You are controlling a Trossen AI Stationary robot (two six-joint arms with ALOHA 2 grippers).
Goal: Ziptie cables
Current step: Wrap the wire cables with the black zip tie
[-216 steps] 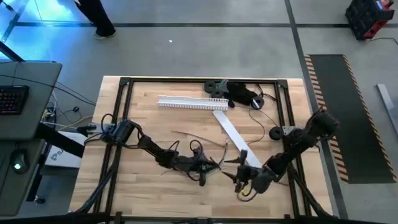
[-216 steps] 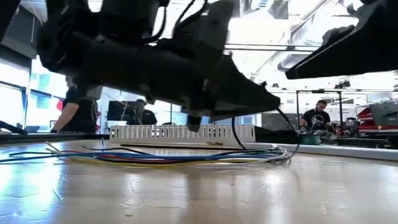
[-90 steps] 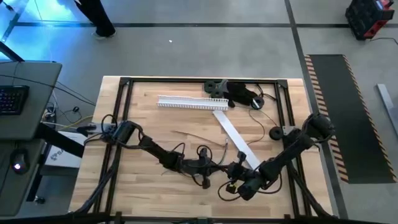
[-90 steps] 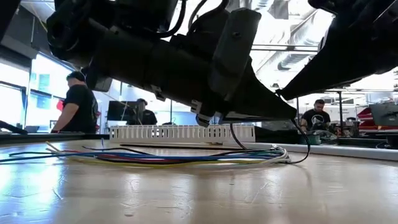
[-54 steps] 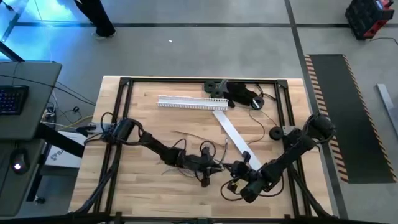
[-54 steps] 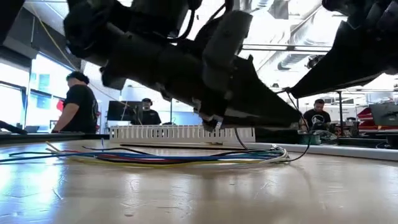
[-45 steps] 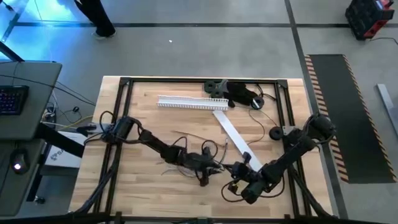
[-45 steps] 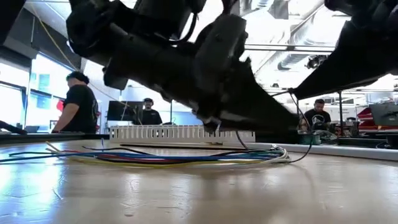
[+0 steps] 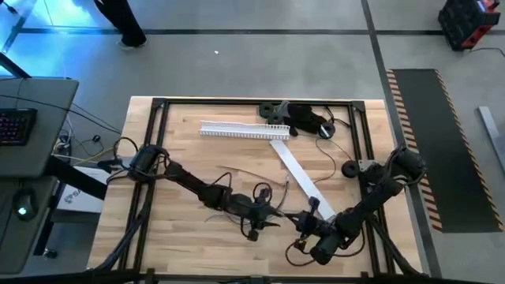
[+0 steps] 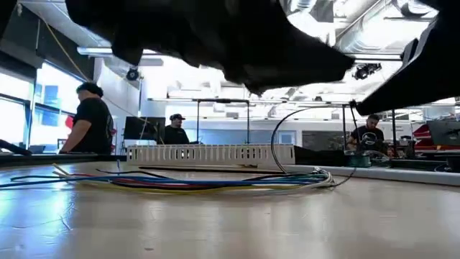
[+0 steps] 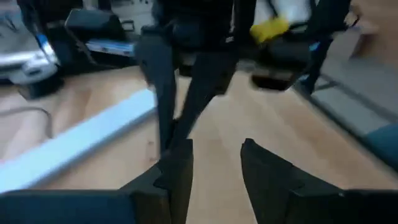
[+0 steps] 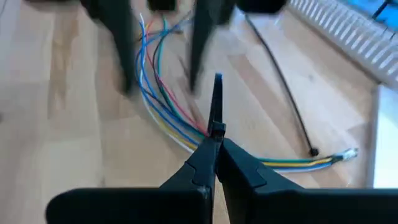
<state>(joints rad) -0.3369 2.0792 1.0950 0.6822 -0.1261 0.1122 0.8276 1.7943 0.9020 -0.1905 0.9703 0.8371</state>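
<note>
The cables [image 12: 153,93], thin wires of several colours, lie in a loose bunch on the table [image 10: 215,181]. My right gripper [image 12: 214,140] hovers over them near the table's near edge [image 9: 303,227], shut on a thin black zip tie [image 12: 216,99]. My left gripper [image 11: 214,165] stands open just left of it [image 9: 271,218], with nothing between its fingers. In the low view thin black curves [image 10: 274,151] drop from the arms to the bunch's right end. I cannot tell whether the tie goes round the wires. My right gripper pinches the black zip tie between its two fingertips, at a small square block on the strap [image 12: 216,129]. The strap's free end [image 12: 217,87] stands straight out past the fingertips. The rest of the tie is hidden under the fingers.
A white slotted duct [image 9: 245,130] lies along the far side, with a flat white strip [image 9: 296,170] slanting from it toward my right gripper. A bulky black gadget [image 9: 304,118] sits at the far edge. Another black zip tie [image 12: 286,93] lies on the wood. People stand behind the table [image 10: 90,119].
My right gripper has moved a little toward the table's near edge, keeping the tie. My left gripper has stayed about where it was, beside the right gripper. The cables have stayed where they lay.
</note>
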